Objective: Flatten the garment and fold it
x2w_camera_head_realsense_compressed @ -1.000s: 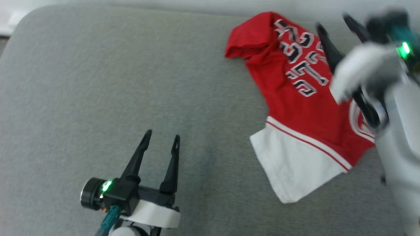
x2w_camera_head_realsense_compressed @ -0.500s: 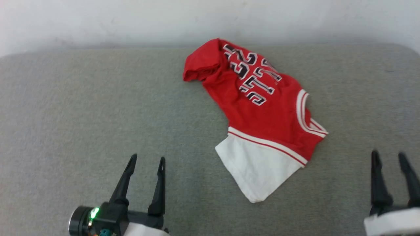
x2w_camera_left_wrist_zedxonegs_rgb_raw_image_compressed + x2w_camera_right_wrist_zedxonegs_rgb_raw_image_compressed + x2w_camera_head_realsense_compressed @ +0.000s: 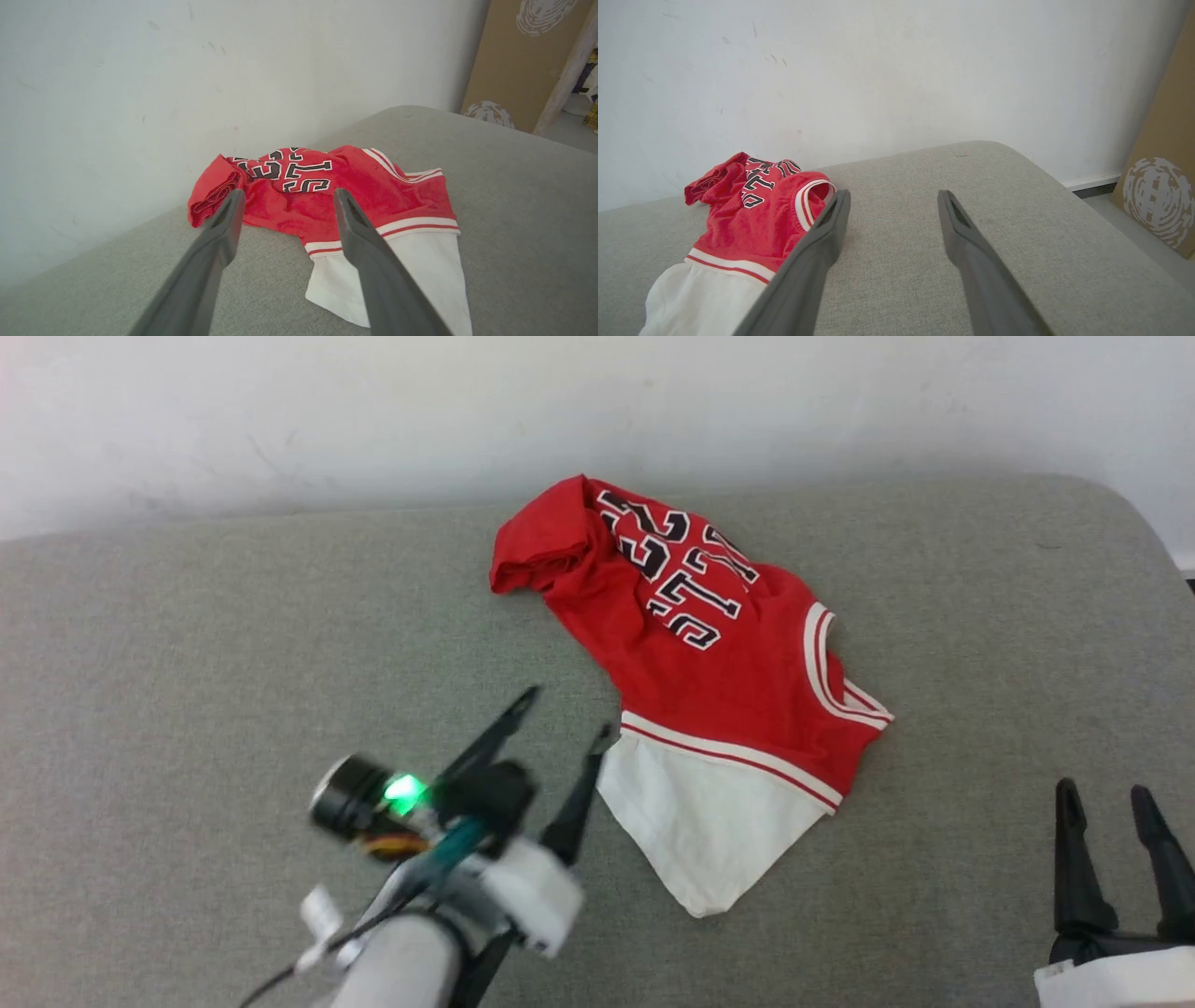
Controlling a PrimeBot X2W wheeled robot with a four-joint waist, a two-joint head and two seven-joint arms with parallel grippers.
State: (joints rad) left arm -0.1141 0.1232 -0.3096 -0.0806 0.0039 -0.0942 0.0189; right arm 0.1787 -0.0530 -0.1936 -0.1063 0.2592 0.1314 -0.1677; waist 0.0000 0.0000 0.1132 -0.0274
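Observation:
The garment (image 3: 719, 681), a red T-shirt with black-and-white block letters, lies crumpled on the grey cushion (image 3: 187, 644) near the wall. Its white sleeve (image 3: 709, 821) with striped edge points toward me, and the striped collar faces right. My left gripper (image 3: 568, 717) is open, tilted to the right, its tips just left of the sleeve's striped edge and holding nothing. In the left wrist view the garment (image 3: 327, 191) lies ahead between the open fingers (image 3: 219, 233). My right gripper (image 3: 1107, 791) stands open at the lower right, apart from the shirt; the garment (image 3: 756, 219) lies to its left.
A white wall (image 3: 597, 401) runs along the cushion's far edge. The cushion's rounded right corner (image 3: 1134, 523) drops to the floor. A brown cardboard panel (image 3: 518, 60) leans beyond that edge.
My left gripper has risen from the lower left and swung right, up to the sleeve's edge. The camera has shifted slightly. The right gripper has held its place since half a second ago.

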